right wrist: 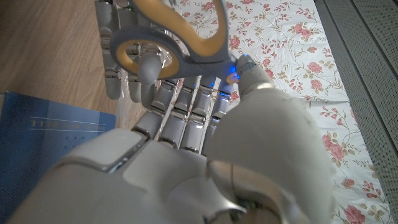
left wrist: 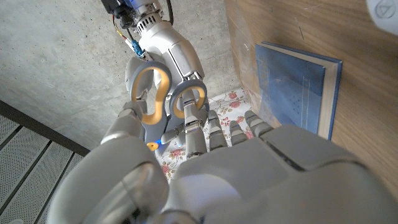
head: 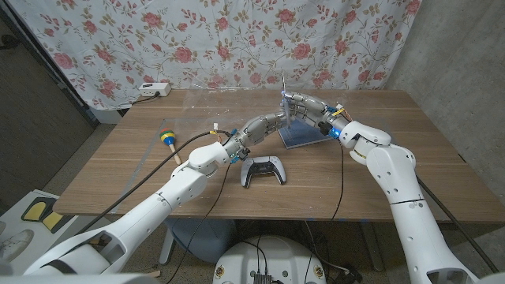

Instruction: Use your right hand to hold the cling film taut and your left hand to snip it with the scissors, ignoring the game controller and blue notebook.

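The scissors (head: 284, 85), with grey and yellow handle loops, stand blade-up over the table's middle, above the blue notebook (head: 304, 136). Both hands meet at them. My left hand (head: 267, 124) reaches in from the left. In the left wrist view one of its fingers (left wrist: 188, 124) goes into a loop of the scissors (left wrist: 165, 93). My right hand (head: 309, 104) has its fingers behind the handles and its thumb (right wrist: 249, 78) against the scissors (right wrist: 177, 37). A clear sheet, which looks like the cling film, lies across the back middle of the table, behind both hands.
A white game controller (head: 263, 170) lies near the front edge, under my left forearm. A colourful toy on a stick (head: 168, 140) lies at the left. A white power strip (head: 152, 89) sits at the back left corner. A flowered curtain hangs behind.
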Available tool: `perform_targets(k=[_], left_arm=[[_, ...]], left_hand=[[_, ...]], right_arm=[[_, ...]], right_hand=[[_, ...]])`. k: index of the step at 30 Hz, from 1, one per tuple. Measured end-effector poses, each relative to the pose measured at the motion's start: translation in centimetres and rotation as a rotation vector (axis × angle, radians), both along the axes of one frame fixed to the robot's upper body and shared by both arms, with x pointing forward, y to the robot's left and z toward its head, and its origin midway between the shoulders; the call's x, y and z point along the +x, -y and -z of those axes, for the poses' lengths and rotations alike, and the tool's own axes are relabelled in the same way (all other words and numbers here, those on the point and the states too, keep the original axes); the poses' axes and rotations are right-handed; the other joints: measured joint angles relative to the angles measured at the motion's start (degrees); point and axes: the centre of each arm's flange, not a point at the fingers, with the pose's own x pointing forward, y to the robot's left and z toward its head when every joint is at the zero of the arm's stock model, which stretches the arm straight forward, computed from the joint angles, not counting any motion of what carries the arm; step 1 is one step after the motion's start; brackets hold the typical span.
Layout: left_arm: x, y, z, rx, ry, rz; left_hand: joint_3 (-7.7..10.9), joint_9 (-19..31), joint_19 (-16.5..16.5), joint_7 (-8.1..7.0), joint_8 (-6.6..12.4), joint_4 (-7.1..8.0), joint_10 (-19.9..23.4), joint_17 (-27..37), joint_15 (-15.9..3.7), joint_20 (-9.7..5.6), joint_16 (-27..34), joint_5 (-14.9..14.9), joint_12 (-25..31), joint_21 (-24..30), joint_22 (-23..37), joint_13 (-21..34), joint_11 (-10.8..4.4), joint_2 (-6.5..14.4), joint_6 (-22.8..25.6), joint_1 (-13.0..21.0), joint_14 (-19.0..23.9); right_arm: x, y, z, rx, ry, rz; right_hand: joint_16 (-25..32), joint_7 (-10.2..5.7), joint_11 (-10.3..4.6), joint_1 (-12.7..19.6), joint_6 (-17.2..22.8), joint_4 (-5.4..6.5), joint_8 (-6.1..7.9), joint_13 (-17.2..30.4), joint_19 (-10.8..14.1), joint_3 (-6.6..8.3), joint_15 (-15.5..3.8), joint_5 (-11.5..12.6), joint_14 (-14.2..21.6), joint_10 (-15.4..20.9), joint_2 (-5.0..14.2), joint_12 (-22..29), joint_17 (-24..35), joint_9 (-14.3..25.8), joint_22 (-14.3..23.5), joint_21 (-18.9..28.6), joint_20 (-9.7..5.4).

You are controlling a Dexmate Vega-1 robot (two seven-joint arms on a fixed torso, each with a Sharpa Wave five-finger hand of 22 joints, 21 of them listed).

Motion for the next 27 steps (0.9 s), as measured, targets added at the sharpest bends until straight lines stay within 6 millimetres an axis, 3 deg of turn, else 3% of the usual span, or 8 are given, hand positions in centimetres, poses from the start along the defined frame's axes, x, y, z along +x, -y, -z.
perform_targets(k=[7,11,22,27], left_arm=[[-0.05,-0.1,0.18,-0.002,-0.002,-0.003],[-0.09,-0.13,0.15,-0.004,0.002,-0.001],[-0.17,-0.16,0.32,-0.012,0.007,-0.003],[-0.32,-0.05,0.26,-0.017,0.011,-0.009]], left_hand=[[2.43,0.0,0.31,0.0,-0.35,-0.81,0.2,0.0,0.0,0.3,0.0,1.99,0.0,0.0,0.0,0.3,0.2,3.62,0.0,3.62,0.0],[3.04,0.0,0.31,0.0,-0.35,-1.29,0.63,0.0,-0.23,0.3,0.0,3.17,-0.03,0.0,0.0,0.25,-0.22,4.48,0.61,4.48,0.23],[3.23,-0.01,0.3,-0.08,-0.34,-1.48,0.82,0.0,-0.1,0.3,0.0,3.84,-0.05,0.0,0.0,0.33,-0.41,3.81,1.14,5.32,0.53],[2.38,-0.01,0.71,-0.08,-0.34,-0.63,1.23,0.0,-0.1,-0.11,0.0,3.35,0.15,0.4,0.0,0.51,-0.82,2.87,1.14,4.55,0.53]], right_arm=[[0.0,-0.14,0.12,-0.007,-0.004,-0.003],[-0.01,-0.17,0.14,-0.01,-0.005,-0.005],[-0.09,-0.33,0.19,-0.016,-0.006,-0.012],[-0.19,-0.51,0.26,-0.02,-0.005,-0.017]], right_hand=[[0.0,0.0,0.0,0.01,0.0,0.0,0.02,0.0,-0.2,0.0,0.01,-0.01,-0.01,0.0,0.0,0.09,0.27,-0.01,0.01,0.32,0.21],[0.0,0.0,0.0,0.01,0.0,0.0,0.11,0.03,-0.2,0.0,0.01,-0.02,-0.01,0.0,-0.01,0.27,0.27,-0.01,0.01,0.58,0.21],[-0.48,0.0,-0.01,0.02,0.0,0.0,0.12,0.05,-0.22,0.0,-0.07,-0.03,0.48,-0.01,-0.01,0.27,0.53,-0.01,0.01,0.67,0.18],[-0.48,-0.2,0.14,0.02,0.2,0.0,0.11,0.05,-0.52,0.0,-0.07,-0.04,0.48,0.14,-0.02,0.25,0.54,0.01,0.01,0.96,-0.12]])
